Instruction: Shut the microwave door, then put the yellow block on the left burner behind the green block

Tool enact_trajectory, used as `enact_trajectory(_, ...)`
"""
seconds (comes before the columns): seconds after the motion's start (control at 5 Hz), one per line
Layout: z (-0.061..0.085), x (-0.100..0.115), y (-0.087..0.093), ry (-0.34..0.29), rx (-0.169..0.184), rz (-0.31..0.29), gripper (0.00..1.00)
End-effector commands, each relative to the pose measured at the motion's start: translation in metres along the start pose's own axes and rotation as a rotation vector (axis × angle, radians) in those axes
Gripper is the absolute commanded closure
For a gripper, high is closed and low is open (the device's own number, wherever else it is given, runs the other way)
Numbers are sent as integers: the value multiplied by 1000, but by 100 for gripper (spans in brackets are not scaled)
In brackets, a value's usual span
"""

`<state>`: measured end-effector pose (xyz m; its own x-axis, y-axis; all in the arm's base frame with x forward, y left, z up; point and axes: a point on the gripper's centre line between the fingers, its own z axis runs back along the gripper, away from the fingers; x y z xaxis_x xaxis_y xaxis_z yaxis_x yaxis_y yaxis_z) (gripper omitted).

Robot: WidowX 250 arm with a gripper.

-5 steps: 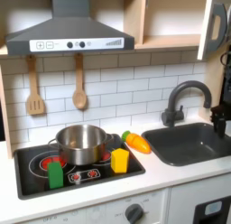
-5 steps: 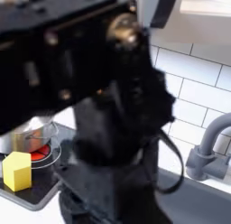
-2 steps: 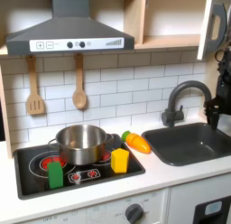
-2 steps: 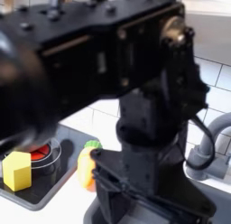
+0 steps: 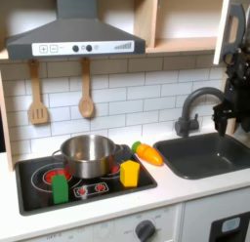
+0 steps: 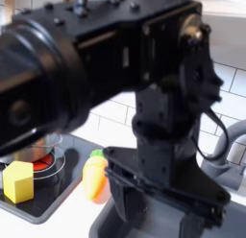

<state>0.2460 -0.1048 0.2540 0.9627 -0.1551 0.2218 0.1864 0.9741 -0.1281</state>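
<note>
While the black arm (image 5: 237, 85) stands at the far right edge of the first exterior view, above the sink (image 5: 207, 153), the jaws (image 6: 161, 205) hang low in the second exterior view, blurred, so I cannot tell if they are apart or together; nothing is seen between them.

Above the arm, at the top right corner of the first exterior view, the microwave door (image 5: 232, 26) stands swung out, its grey handle toward the arm. Its edge is close to the arm's upper part, but I cannot tell if they touch.

Far from the jaws, toward the first exterior view's left, the yellow block (image 5: 129, 173) stands on the front right part of the black cooktop (image 5: 32, 195), just in front of the steel pot (image 5: 87, 154). The green block (image 5: 61, 188) stands on the front of the left burner, well apart from the yellow one. An orange carrot (image 5: 148, 154) lies on the white bench (image 5: 186, 188) between cooktop and sink, nearer to the jaws than both blocks. Behind the green block, a bare piece of burner is left beside the pot.
</note>
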Motion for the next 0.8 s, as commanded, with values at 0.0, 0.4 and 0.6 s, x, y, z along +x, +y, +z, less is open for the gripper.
enact_trajectory(0.0,-1,15,11,-18,7,53,0)
enact_trajectory(0.4,-2,21,13,-34,11,59,0)
enact_trajectory(0.6,-2,20,9,-38,6,53,0)
